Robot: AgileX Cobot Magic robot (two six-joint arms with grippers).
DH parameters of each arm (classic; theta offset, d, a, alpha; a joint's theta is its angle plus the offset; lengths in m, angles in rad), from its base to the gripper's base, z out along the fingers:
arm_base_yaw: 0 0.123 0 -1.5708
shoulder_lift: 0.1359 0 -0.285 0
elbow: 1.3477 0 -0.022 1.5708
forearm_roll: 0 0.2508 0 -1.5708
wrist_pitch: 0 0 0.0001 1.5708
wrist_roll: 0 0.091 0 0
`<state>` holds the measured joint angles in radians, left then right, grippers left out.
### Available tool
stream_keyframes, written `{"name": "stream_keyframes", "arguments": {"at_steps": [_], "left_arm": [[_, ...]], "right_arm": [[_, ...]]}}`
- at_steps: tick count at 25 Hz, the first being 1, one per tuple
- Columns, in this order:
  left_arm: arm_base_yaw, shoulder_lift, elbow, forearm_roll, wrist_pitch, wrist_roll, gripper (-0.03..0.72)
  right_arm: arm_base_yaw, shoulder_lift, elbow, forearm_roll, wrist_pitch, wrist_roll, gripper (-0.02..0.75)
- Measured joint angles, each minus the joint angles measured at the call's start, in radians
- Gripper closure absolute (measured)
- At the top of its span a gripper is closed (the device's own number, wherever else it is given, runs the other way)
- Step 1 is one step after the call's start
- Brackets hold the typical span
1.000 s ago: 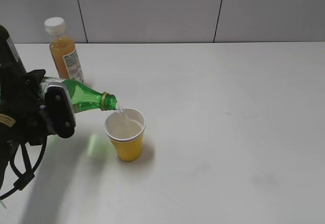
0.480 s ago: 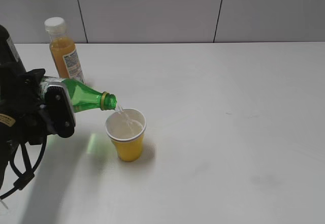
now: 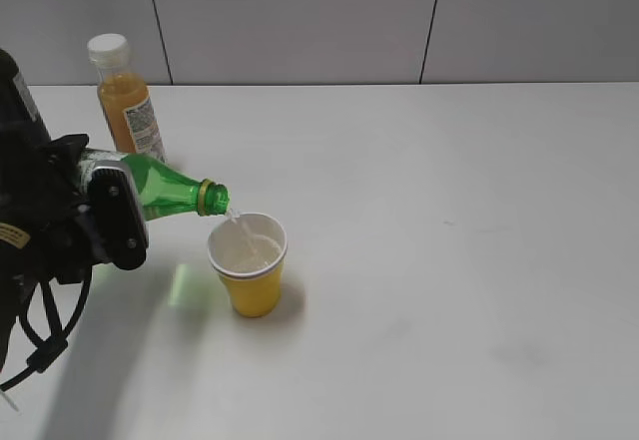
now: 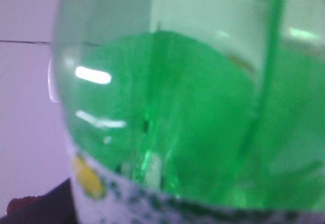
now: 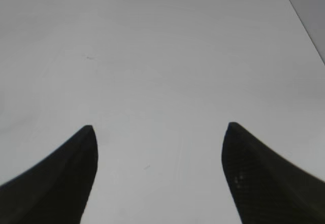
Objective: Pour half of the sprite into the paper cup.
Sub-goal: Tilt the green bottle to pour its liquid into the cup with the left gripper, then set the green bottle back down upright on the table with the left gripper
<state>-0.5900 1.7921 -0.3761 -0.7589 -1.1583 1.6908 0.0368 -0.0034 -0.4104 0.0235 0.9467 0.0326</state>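
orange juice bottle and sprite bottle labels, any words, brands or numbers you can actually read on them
Nothing here is legible.
Orange juice bottle: its label carries fine print, too small to read.
Sprite bottle: its label is mostly hidden by the left gripper; in the left wrist view its edge is a blur.
Paper cup: plain yellow, no print.

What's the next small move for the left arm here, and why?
Probably hold the tilt a moment, then ease the sprite neck upward. Its mouth sits just above the paper cup rim, a thin stream is falling in, and the cup looks partly filled. The left hand grips the bottle's body.
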Motion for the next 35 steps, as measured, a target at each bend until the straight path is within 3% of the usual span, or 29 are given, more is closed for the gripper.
{"name": "stream_keyframes", "arguments": {"at_steps": [10, 15, 19, 35], "left_arm": [[0.000, 0.000, 0.000, 0.000, 0.000, -0.010, 0.241], [0.000, 0.000, 0.000, 0.007, 0.019, -0.158, 0.241], [0.000, 0.000, 0.000, 0.015, 0.020, -0.199, 0.241], [-0.001, 0.000, 0.000, 0.190, 0.010, -0.854, 0.241]], "right_arm": [[0.000, 0.000, 0.000, 0.000, 0.000, 0.000, 0.164], [0.000, 0.000, 0.000, 0.000, 0.000, 0.000, 0.164], [0.000, 0.000, 0.000, 0.000, 0.000, 0.000, 0.164], [0.000, 0.000, 0.000, 0.000, 0.000, 0.000, 0.164]]}}
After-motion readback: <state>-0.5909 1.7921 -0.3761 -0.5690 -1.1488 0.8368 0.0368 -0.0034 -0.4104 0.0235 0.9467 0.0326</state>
